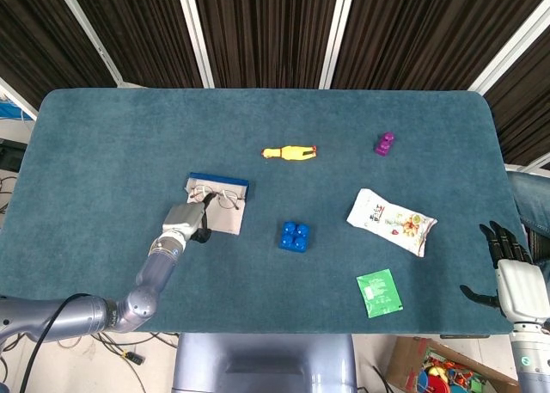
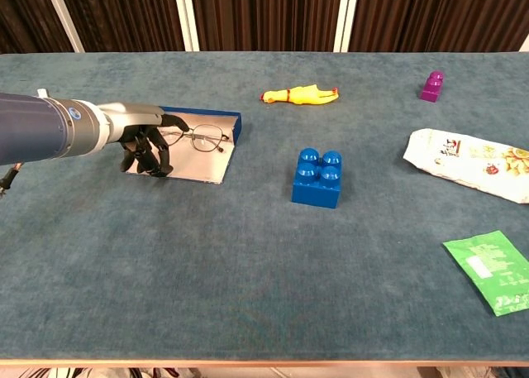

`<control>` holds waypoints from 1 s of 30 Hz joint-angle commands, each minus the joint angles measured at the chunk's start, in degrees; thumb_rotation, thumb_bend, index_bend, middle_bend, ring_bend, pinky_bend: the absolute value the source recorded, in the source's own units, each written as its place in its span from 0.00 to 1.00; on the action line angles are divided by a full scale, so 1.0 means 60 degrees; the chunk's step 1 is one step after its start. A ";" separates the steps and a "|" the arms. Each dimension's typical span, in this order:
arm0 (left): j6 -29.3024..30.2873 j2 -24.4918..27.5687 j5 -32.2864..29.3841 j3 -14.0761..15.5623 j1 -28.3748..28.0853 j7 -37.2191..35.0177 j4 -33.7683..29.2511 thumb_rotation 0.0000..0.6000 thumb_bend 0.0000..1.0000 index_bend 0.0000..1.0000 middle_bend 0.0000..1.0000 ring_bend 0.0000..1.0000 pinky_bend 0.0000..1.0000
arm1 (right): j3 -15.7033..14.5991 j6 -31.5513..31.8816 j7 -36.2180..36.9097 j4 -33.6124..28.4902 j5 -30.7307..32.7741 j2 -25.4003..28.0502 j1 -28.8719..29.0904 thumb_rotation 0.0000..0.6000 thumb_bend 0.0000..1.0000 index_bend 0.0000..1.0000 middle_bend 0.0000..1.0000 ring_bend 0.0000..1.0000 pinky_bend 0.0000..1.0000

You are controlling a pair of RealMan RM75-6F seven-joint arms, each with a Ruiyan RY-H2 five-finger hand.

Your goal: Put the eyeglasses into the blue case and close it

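The blue case (image 1: pixel 230 220) lies open at the table's left, its grey flap (image 2: pixel 201 169) flat and its blue wall (image 2: pixel 236 130) at the far side. The thin-rimmed eyeglasses (image 1: pixel 220 197) rest inside it, by the wall (image 2: pixel 201 136). My left hand (image 1: pixel 187 220) hangs over the flap's near-left corner, with its fingers (image 2: pixel 154 157) pointing down and touching the flap; it holds nothing. My right hand (image 1: pixel 513 277) is beyond the table's near-right corner with spread fingers, holding nothing, and shows only in the head view.
A blue brick (image 2: pixel 319 177) stands right of the case. A yellow rubber chicken (image 2: pixel 299 93) lies further back, a purple piece (image 2: pixel 432 85) at the far right. A snack bag (image 2: pixel 469 163) and a green sachet (image 2: pixel 492 270) lie on the right side.
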 commanded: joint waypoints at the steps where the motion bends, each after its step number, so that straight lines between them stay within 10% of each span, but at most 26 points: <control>1: 0.0017 0.0008 -0.0050 0.0043 -0.0036 -0.0030 -0.0003 1.00 0.44 0.00 0.53 0.63 0.69 | 0.0004 0.0007 -0.0003 -0.0001 0.0006 -0.0002 -0.0002 1.00 0.06 0.08 0.00 0.00 0.17; 30: -0.0039 -0.0428 -0.0541 0.0196 -0.0614 -0.0110 0.0778 1.00 0.44 0.00 0.53 0.63 0.69 | 0.0037 -0.0011 -0.0028 -0.0036 0.0105 0.0002 -0.0005 1.00 0.06 0.08 0.00 0.00 0.17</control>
